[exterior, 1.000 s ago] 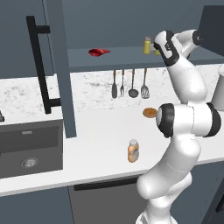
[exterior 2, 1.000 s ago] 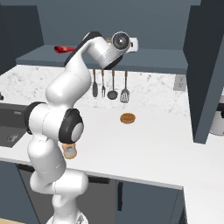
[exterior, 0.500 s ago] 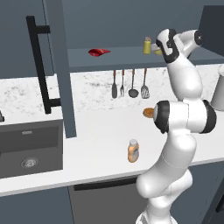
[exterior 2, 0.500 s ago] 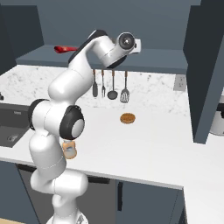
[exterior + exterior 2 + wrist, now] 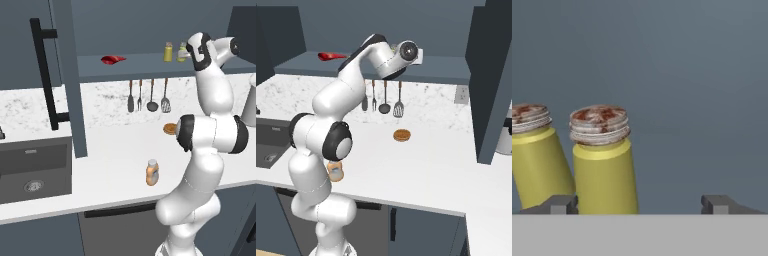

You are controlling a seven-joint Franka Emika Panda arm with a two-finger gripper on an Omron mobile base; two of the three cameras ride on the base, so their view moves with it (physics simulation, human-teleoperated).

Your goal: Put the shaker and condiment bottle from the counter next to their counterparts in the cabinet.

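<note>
Up at the shelf of the dark blue-grey wall cabinet [image 5: 150, 67], the tool [image 5: 639, 202] of the white arm is level with two small yellow-green cylinder shakers with silver-grey caps. On the hand view its two dark fingertips [image 5: 558, 204] are wide apart and hold nothing. The nearer shaker [image 5: 603, 160] stands upright between the fingertips, close to the left one; I cannot tell if it touches that tip. The second shaker [image 5: 534, 155] is just beside it on the left and looks tilted in this view.

On the left base view, the two shakers stand side by side on the shelf, one [image 5: 168, 52] to the left and the other [image 5: 183, 52] right next to the hand of the robot. A small glossy red flattish bottle [image 5: 113, 60] lies on the same shelf, well apart to the left. The cabinet door [image 5: 62, 75] with a long black bar handle [image 5: 44, 75] is open.

Down on the wide white counter [image 5: 115, 165], the small orange-tan squeeze bottle with a white cap [image 5: 152, 172] stands upright near the front edge, close to the robot body. A round brown flat thing [image 5: 402, 135] lies farther back on the counter, under four hanging utensils [image 5: 148, 96]. A dark sink [image 5: 32, 170] is at the left.
</note>
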